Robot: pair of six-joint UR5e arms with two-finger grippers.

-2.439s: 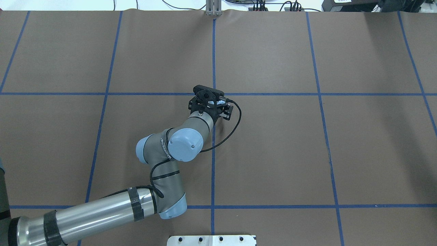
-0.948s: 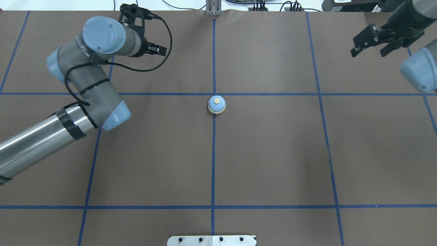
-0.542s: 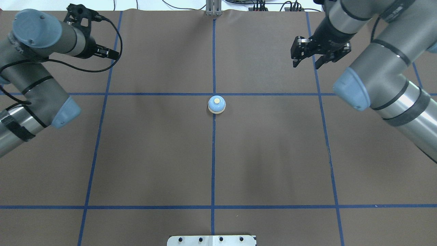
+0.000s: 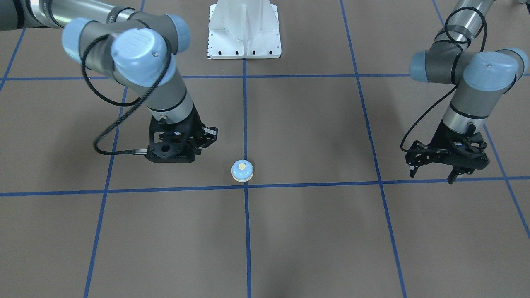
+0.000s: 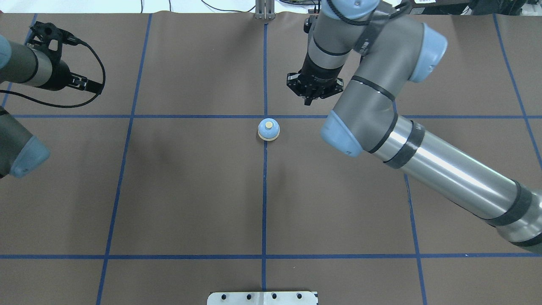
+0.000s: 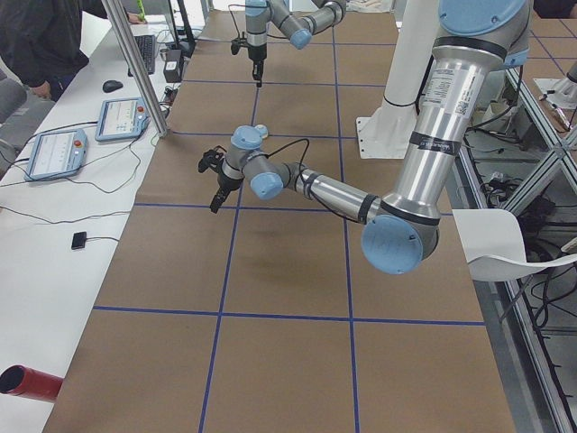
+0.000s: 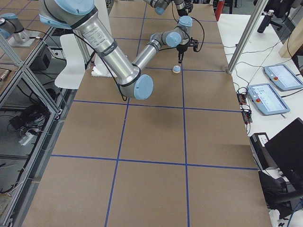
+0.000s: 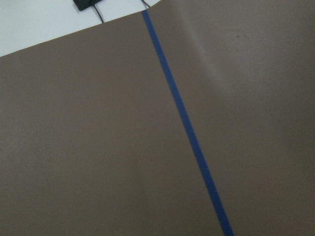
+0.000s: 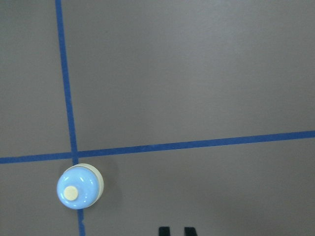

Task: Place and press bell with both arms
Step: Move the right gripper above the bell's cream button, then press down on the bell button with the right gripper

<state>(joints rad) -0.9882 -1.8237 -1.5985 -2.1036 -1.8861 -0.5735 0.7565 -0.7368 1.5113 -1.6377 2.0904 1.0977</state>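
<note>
Brown paper (image 5: pixel 190 190) covers the table, gridded with blue tape (image 5: pixel 127 148). Landmark for this entry: the tape crossing (image 5: pixel 265 116) at mid-table.

- The bell (image 5: pixel 268 129) stands upright just beside the crossing, on its robot side and astride the centre line. Light-blue dome, cream rim, cream button facing up. Nothing touches it.
- The right gripper (image 4: pixel 209 137) hangs above the paper near the crossing, on the robot's right of it, pointing down. Its fingers are drawn close together. The right wrist view shows the two black fingertips (image 9: pixel 164 230) at the bottom edge with only a narrow slit between them, holding nothing. The bell lies off to one side of them, apart.
- The left gripper (image 4: pixel 431 174) hangs above the paper well apart from the crossing, on the robot's left of it. Its fingers are spread wide and empty. The left wrist view shows only paper, one tape line and the table's edge.
</note>
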